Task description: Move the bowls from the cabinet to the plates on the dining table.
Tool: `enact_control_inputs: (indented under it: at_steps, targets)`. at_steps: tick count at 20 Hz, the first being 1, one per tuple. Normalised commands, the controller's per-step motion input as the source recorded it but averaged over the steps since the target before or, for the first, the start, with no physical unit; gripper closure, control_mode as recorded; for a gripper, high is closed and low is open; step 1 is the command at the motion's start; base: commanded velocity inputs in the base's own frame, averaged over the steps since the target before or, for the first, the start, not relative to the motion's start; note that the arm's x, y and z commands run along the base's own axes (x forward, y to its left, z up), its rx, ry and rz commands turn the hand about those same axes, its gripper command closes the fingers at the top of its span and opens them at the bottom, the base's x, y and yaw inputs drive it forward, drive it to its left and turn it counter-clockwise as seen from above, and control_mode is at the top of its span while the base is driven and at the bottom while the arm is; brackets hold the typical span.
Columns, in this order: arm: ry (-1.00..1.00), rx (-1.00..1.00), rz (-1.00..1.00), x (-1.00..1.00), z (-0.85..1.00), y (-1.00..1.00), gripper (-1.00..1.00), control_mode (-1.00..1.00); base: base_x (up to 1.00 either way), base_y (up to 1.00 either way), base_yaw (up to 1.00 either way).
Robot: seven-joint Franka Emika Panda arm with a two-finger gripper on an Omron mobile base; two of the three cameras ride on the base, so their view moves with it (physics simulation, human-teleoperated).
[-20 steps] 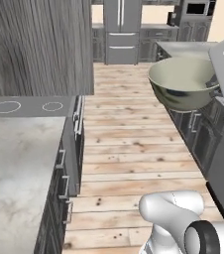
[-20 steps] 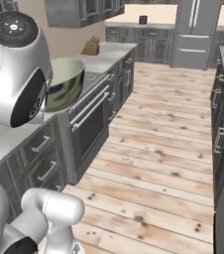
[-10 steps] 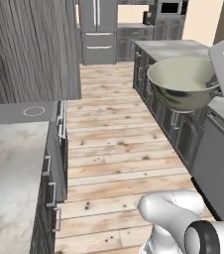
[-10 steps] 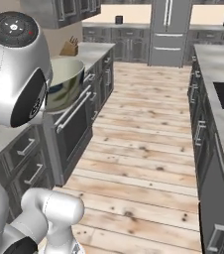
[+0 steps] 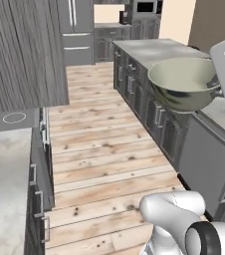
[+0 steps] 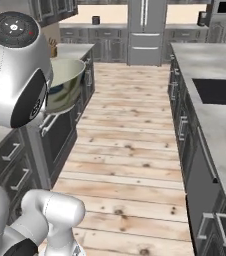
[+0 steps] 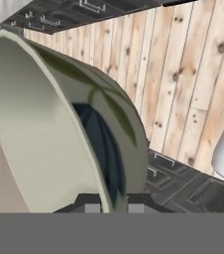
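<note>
Tool (image 7: 110, 204) clenched on the rim of the bowl (image 7: 59, 124), one finger (image 7: 91, 207) inside the wall, the other outside. Bowl cream inside, mottled green and dark on its outer face.

Bowl (image 5: 184, 82) carried in the air, mouth up and slightly tilted, above the floor of the aisle between the two kitchen counters. From the other side the bowl (image 6: 65, 82) sits just beside the arm's big white joint. Plank floor (image 5: 99, 154) runs between the counters toward a steel fridge (image 6: 144, 30) at the far wall.
</note>
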Motion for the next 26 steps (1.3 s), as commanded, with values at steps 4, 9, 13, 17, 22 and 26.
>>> enact_control_inputs:
  at_steps: [4,9,13,17,22,26]
  targets:
    - [0.0,0.0,0.0,0.0,0.0,0.0,1.0,1.0,0.0,0.0,-0.25]
    - [0.0,0.0,0.0,0.0,0.0,0.0,1.0,1.0,0.0,0.0,-0.25]
    - [0.0,0.0,0.0,0.0,0.0,0.0,1.0,1.0,0.0,0.0,-0.25]
    - [0.0,0.0,0.0,0.0,0.0,0.0,1.0,1.0,0.0,0.0,-0.25]
    - [0.0,0.0,0.0,0.0,0.0,0.0,1.0,1.0,0.0,0.0,-0.25]
    - [0.0,0.0,0.0,0.0,0.0,0.0,1.0,1.0,0.0,0.0,-0.25]
